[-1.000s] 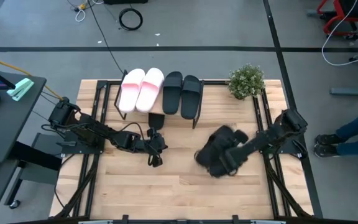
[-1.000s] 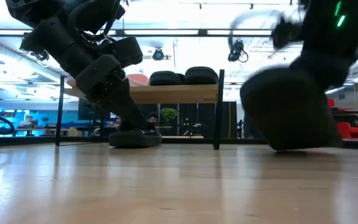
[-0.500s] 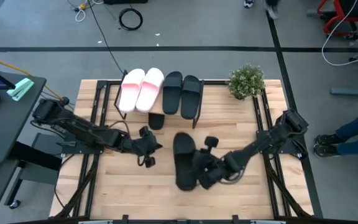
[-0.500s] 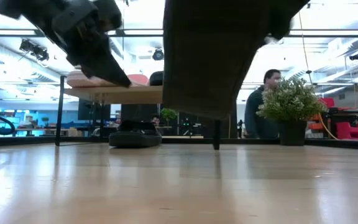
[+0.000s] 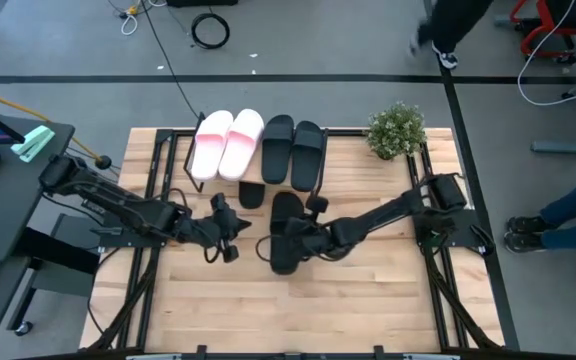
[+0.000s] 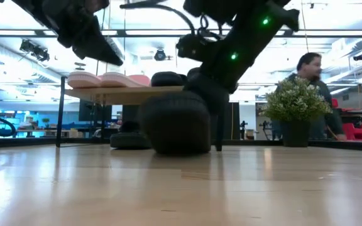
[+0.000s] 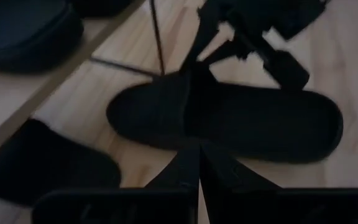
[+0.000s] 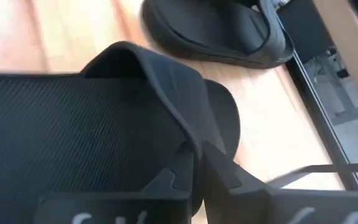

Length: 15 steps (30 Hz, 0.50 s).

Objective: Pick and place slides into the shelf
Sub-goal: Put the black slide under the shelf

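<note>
The right gripper (image 5: 303, 238) clenched a black slide (image 5: 285, 232) just before the shelf (image 5: 313, 188); it might hit the frame. The left gripper (image 5: 230, 228) was closed, empty.

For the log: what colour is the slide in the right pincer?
Black slide, clearest in the high view.

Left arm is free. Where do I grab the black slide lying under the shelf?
I'd take the black slide by the end poking out past the shelf board, left gripper coming low from the table's open side: the board covers the rest from above. The right gripper holds another slide.
</note>
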### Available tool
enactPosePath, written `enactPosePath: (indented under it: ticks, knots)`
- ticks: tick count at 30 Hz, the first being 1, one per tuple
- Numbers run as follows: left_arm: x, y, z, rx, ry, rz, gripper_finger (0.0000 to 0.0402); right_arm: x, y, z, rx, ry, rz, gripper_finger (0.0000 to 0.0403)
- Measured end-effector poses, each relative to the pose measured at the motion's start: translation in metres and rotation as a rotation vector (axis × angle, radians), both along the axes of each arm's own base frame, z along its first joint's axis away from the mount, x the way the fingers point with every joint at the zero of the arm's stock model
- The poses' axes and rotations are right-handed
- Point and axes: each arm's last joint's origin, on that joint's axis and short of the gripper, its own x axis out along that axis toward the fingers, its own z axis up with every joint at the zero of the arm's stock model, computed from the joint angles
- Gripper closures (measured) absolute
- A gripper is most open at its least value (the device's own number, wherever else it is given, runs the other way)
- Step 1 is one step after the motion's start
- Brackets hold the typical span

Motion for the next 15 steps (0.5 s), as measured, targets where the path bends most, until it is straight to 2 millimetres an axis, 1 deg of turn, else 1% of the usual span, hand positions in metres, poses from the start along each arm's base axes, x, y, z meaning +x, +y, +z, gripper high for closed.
enactPosePath:
  ticks: [3, 6, 9, 12, 15]
  knots:
    - [-0.002, 0.002, -0.005, -0.007, 0.046, 0.025, 0.0391, 0.004, -0.011, -0.004, 0.003, 0.000, -0.031, 0.0380]
    - [-0.002, 0.002, -0.006, -0.025, 0.044, 0.040, 0.0397, 0.007, -0.019, -0.004, 0.029, -0.001, -0.030, 0.0366]
    - [-0.002, 0.002, -0.005, -0.047, 0.031, 0.051, 0.0392, 0.010, -0.027, -0.002, 0.088, -0.019, -0.026, 0.0351]
    - [-0.002, 0.000, -0.005, -0.072, 0.021, 0.061, 0.0381, 0.013, -0.032, 0.001, 0.126, -0.034, -0.025, 0.0336]
    - [-0.003, -0.003, -0.005, -0.094, 0.014, 0.062, 0.0379, 0.013, -0.033, 0.001, 0.160, -0.042, -0.032, 0.0320]
